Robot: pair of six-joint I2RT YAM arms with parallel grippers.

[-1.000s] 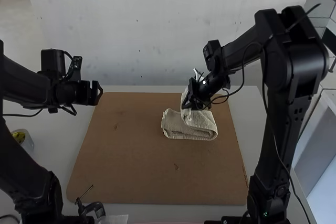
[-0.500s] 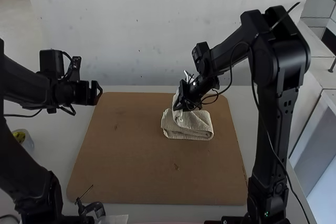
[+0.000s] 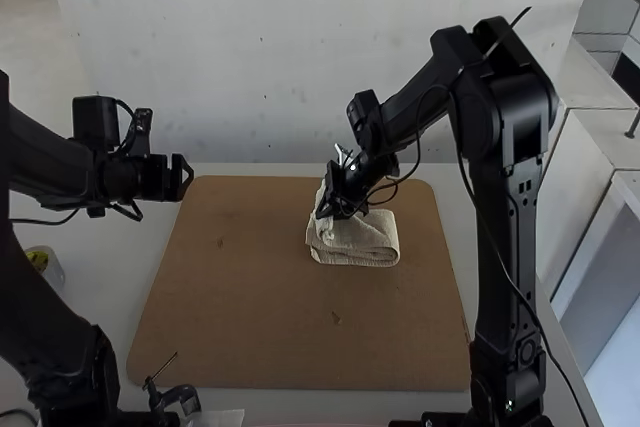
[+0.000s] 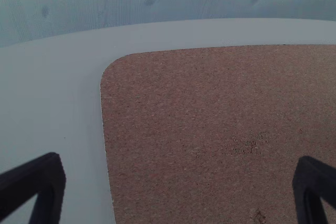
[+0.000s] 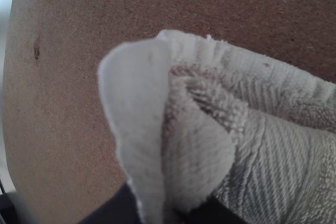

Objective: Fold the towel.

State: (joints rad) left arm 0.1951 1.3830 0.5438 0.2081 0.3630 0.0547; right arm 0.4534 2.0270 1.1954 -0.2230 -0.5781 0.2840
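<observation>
Lt-gry wall (image 3: pixel 300 47) behind pale tbl (image 3: pixel 110 267) w/ brn board (image 3: pixel 250 327) on top, wht units (image 3: pixel 580 177) at view's R.

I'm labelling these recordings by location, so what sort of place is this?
Probably a robotics lab or test station: two robot arms stand at a pale table, with a brown board laid on it and a partly folded towel as the practice piece.

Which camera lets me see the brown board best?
The high view, because it shows nearly the whole board, with the towel hiding only a bit. The left wrist view shows one rounded corner and parts of two edges. The right wrist view shows a piece of the board close up, beside the towel.
</observation>
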